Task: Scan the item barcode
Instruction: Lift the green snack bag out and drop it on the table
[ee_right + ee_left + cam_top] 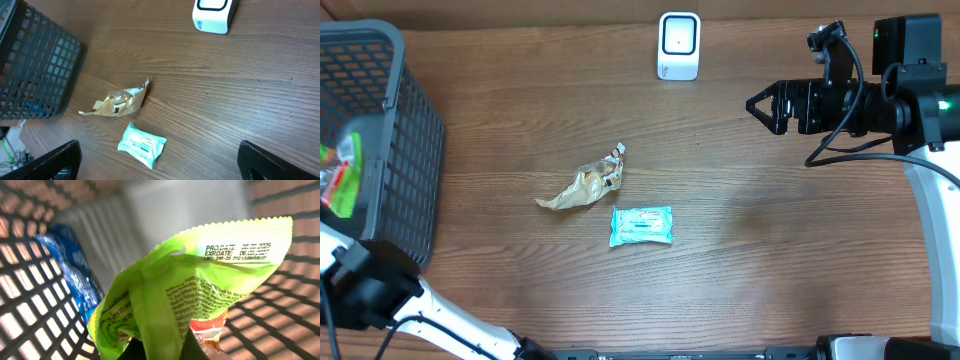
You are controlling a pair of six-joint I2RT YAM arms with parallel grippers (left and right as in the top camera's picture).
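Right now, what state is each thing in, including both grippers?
Left gripper: shut on green crinkled plastic snack packet.
Snack packet: held inside dark mesh plastic basket.
Basket: upright.
Right gripper: open, empty.
Tan crumpled wrapper: lying loose on wooden table.
Teal flat wipes pack: lying flat on table.
White box-shaped scanner: standing upright.

Basket mesh [30, 285] walls in the green packet [200, 285] — table [770, 240] beyond lies open.

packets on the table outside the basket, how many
2: a crumpled tan packet mid-table and a teal packet just beside it. The basket holds others, some possibly hidden.
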